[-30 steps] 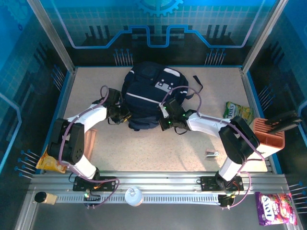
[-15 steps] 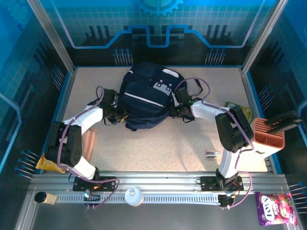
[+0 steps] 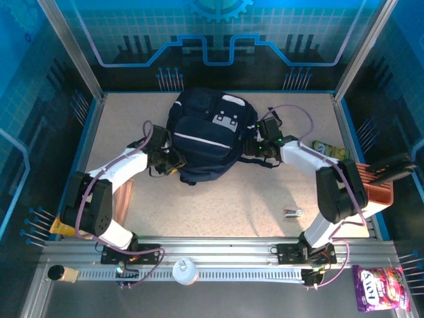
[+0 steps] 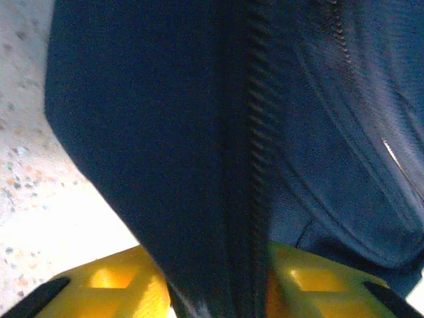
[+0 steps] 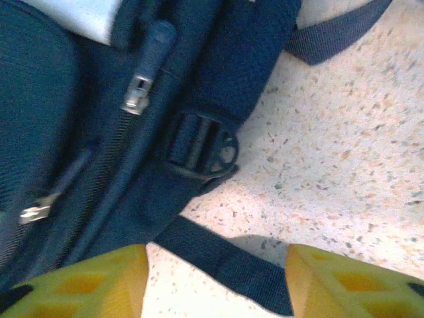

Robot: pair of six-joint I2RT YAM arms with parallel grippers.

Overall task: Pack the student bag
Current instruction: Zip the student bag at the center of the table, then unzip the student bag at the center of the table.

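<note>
The student bag (image 3: 209,136), dark navy with a thin white stripe and a grey-white patch, lies at the back middle of the table. My left gripper (image 3: 169,159) is at its left lower edge. In the left wrist view a fold of bag fabric with a zipper (image 4: 255,132) stands between the parted yellow fingers of the left gripper (image 4: 205,285). My right gripper (image 3: 256,147) is at the bag's right side. The right gripper (image 5: 217,265) is open over a black strap (image 5: 228,258) on the table, below a side buckle (image 5: 202,146) and a zipper pull (image 5: 142,86).
A green snack packet (image 3: 328,151) and an orange-brown ribbed holder (image 3: 371,189) are at the right edge. A small metal item (image 3: 293,212) lies at the front right. An orange packet (image 3: 65,226) and a brown strip (image 3: 126,197) lie at the front left.
Both grippers have opened from a shut hold on the bag. The bag has stayed about where it was. The right arm has swung out to the bag's right side.
</note>
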